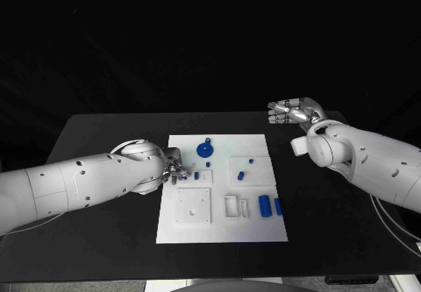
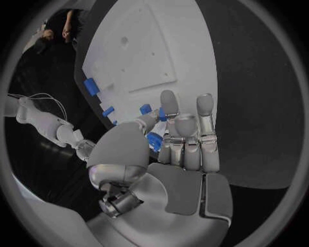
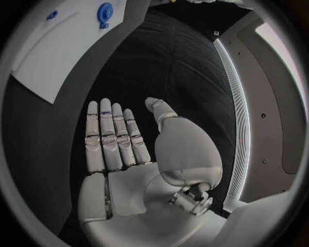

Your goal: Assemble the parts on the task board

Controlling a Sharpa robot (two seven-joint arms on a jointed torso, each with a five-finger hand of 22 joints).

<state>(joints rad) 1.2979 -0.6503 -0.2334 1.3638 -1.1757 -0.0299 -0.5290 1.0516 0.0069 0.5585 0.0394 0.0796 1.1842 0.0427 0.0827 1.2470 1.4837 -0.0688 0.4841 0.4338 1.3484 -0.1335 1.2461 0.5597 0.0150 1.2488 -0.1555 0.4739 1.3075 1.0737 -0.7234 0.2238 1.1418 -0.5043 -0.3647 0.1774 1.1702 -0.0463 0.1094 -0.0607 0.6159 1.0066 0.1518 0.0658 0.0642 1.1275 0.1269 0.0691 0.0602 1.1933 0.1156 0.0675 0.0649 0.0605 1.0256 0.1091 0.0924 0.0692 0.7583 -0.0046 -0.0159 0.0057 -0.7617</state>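
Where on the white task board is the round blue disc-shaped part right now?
In the head view the round blue disc-shaped part lies near the white task board's far edge, on its left half, just beyond the left hand.

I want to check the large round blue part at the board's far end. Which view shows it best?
The head view: the round blue part lies on the task board, seen whole from above. The right wrist view catches it small at the rim. In the left wrist view I cannot pick it out.
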